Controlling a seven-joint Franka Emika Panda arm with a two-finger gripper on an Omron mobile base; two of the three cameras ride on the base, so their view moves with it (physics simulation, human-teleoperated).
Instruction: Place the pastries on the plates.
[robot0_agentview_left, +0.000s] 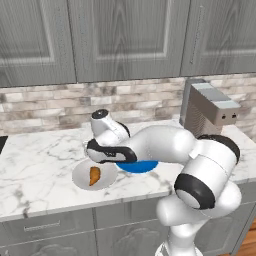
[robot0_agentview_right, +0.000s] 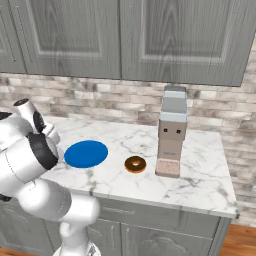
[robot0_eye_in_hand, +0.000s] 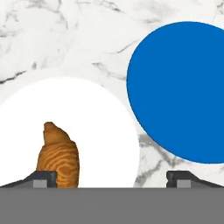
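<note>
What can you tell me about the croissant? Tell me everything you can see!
The croissant is a small orange-brown pastry with wavy, flaky-looking stripes and a pointed tip. It lies on the white plate, about in the middle, and takes up only a little of it. Nothing but the plate touches it. The gripper hovers above it with its jaws wide open, holding nothing.

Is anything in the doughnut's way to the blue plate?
No, nothing visible is. The doughnut sits on bare marble counter right beside the blue plate, with open counter between them. The coffee machine stands on the doughnut's other side, away from that path.
</note>
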